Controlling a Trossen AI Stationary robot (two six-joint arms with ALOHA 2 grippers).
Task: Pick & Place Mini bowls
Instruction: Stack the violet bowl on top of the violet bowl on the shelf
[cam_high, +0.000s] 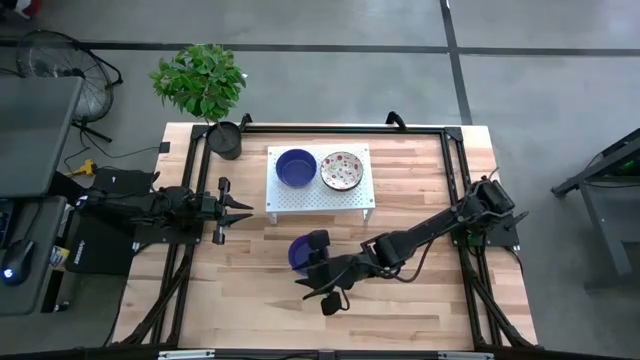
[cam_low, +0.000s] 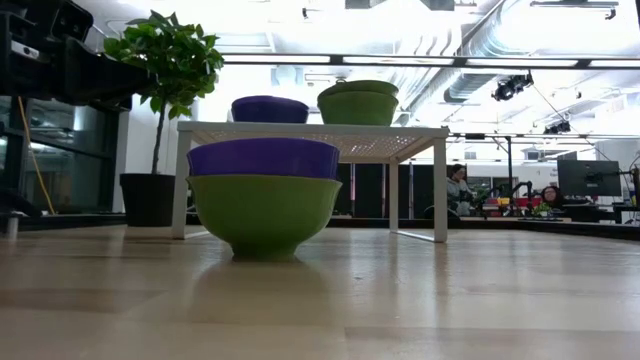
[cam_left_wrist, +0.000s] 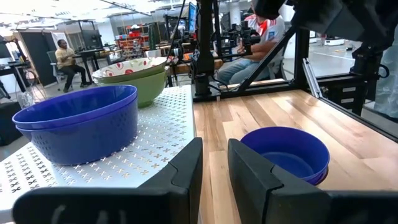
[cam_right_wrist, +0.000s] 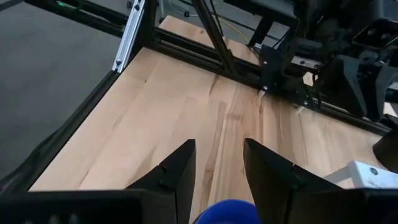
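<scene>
On the white rack (cam_high: 320, 195) in the upper middle of the high view sit two stacks of mini bowls: two blue bowls (cam_high: 296, 167) on the left and a cream speckled bowl (cam_high: 341, 170) in a green bowl just beside them on the right. A third blue bowl (cam_high: 299, 253) stands on the desk (cam_high: 420, 190) below the rack, in the lower middle of the frame; in the low view it rests stacked in a green bowl (cam_low: 264, 214). The right end effector (cam_high: 325, 272) hovers right over this stack, its fingers set narrowly apart and holding nothing. The left end effector (cam_high: 237, 212) waits at the left of the frame, fingers narrowly open and empty. A potted plant (cam_high: 205, 85) stands at the desk's upper left.
</scene>
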